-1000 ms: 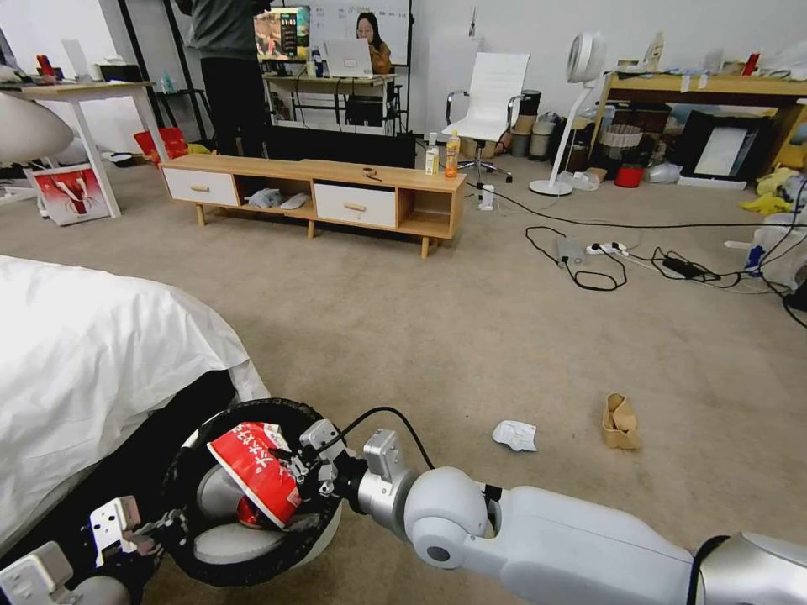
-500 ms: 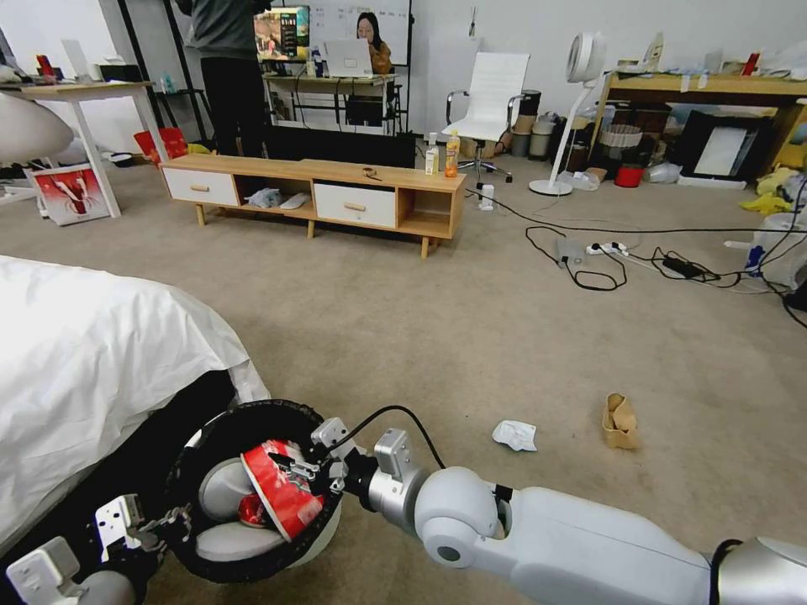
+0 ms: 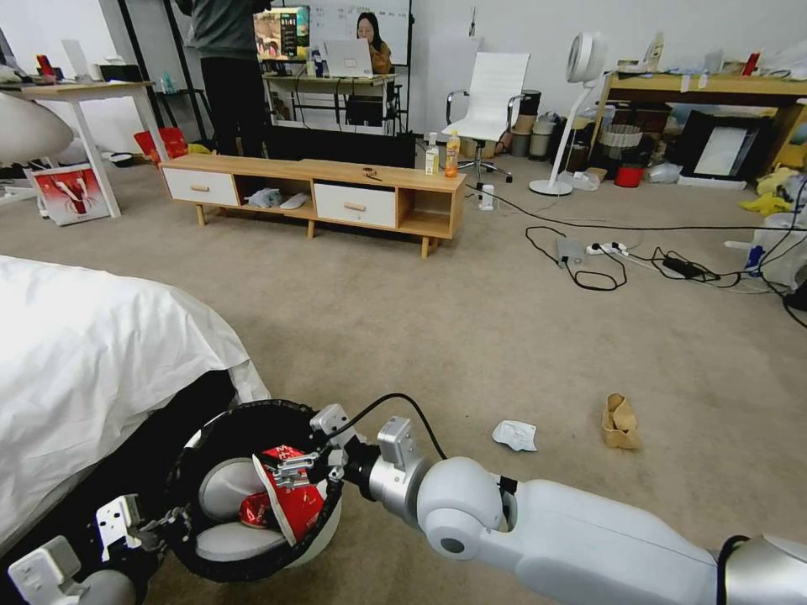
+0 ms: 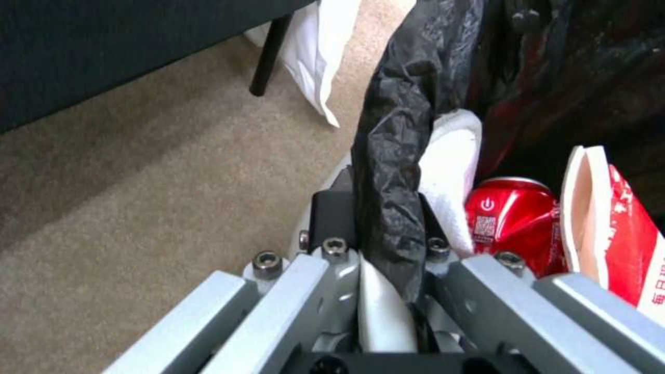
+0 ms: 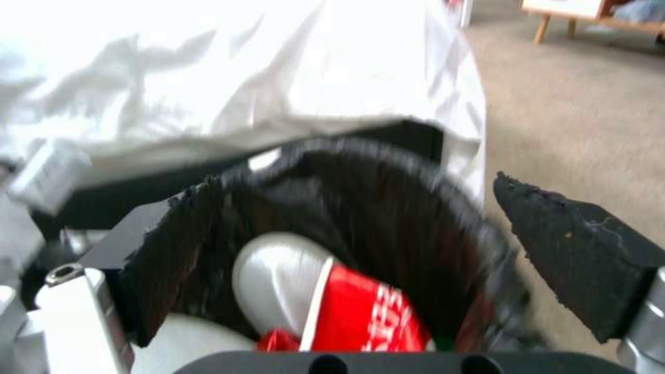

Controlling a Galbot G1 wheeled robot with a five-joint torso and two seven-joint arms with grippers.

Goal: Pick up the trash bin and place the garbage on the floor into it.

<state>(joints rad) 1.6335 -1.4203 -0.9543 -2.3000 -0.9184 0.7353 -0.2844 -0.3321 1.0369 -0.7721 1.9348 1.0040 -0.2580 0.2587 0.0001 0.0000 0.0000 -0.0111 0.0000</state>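
Low at my left, the trash bin [image 3: 210,437], white with a black bag over its rim, is held above the floor [image 3: 471,336]. My left gripper [image 3: 160,531] is shut on its rim [image 4: 395,156]. My right gripper [image 3: 296,467] hangs over the bin's mouth, its fingers [image 5: 575,249] spread wide and open. The red-white carton [image 3: 294,504] stands inside the bin below them, beside a crushed red can [image 4: 509,218]. More garbage lies on the carpet to the right: a crumpled white tissue [image 3: 514,434] and a brown paper box [image 3: 619,421].
A bed with a white sheet [image 3: 84,361] stands close on the left, next to the bin. Farther ahead is a low wooden cabinet [image 3: 319,189]. Black cables and a power strip [image 3: 605,252] trail over the carpet at the right, near a standing fan [image 3: 572,109].
My right gripper has stayed at about the same height over the bin and opened from the carton. The carton has gone from tilted over the rim to standing inside, and the fingers now stand apart. The left arm holds still.
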